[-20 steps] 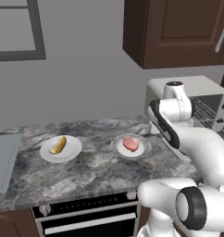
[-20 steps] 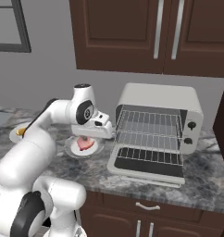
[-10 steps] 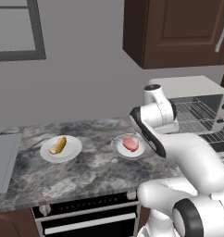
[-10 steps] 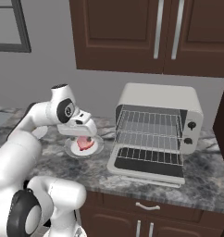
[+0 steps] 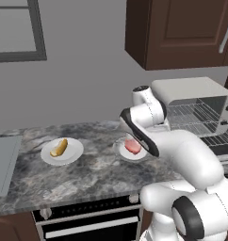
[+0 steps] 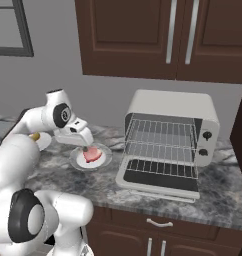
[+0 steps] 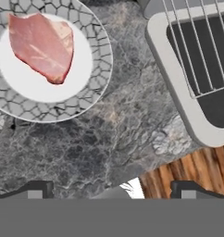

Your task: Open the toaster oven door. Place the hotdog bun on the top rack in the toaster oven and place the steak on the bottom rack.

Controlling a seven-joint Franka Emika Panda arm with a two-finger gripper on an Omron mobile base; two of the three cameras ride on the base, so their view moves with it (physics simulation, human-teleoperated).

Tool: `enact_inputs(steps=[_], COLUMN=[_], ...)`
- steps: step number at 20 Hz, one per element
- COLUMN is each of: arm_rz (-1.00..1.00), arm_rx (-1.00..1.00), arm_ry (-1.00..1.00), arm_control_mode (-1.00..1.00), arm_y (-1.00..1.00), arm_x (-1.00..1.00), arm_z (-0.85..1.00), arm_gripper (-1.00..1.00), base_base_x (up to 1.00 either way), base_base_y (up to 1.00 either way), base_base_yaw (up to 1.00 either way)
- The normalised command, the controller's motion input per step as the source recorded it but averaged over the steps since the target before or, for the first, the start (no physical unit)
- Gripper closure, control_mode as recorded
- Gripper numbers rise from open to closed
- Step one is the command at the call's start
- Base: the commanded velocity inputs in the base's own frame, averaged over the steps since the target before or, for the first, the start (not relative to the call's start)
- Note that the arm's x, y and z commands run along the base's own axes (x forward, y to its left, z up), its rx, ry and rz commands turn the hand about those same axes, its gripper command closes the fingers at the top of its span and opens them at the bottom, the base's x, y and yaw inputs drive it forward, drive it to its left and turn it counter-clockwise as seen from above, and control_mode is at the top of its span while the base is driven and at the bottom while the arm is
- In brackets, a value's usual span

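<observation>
Steak (image 7: 41, 45) on its plate (image 7: 93, 88) just ahead of the wide-open, empty gripper (image 7: 111, 189), oven door (image 7: 197, 92) already down off to the side: best to drop straight over the meat, pinch softly, lift level.

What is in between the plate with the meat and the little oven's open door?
Nothing but bare countertop. In the hand view, only grey marbled counter lies between the steak's plate and the toaster oven door, which lies flat.

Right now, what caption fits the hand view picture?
Open tool looks down at steak on its plate, beside the lowered toaster oven door.
</observation>
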Motion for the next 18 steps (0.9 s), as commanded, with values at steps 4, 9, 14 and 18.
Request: enact_inputs(steps=[4, 9, 14, 18], arm_rz=[-0.03, 0.00, 0.00, 0.00], arm_rx=[0.00, 0.00, 0.00, 0.00], arm_ry=[0.10, 0.07, -0.01, -0.01], arm_control_mode=[-1.00, -1.00, -1.00, -1.00], arm_y=[0.25, 0.24, 0.06, 0.05], arm_x=[0.16, 0.15, 0.17, 0.28], arm_z=[-0.01, -0.06, -0.25, -0.28], arm_gripper=[-1.00, -1.00, -1.00, -1.00], base_base_x=[0.00, 0.00, 0.00, 0.00], base_base_y=[0.00, 0.00, 0.00, 0.00], base_base_yaw=[0.00, 0.00, 0.00, 0.00])
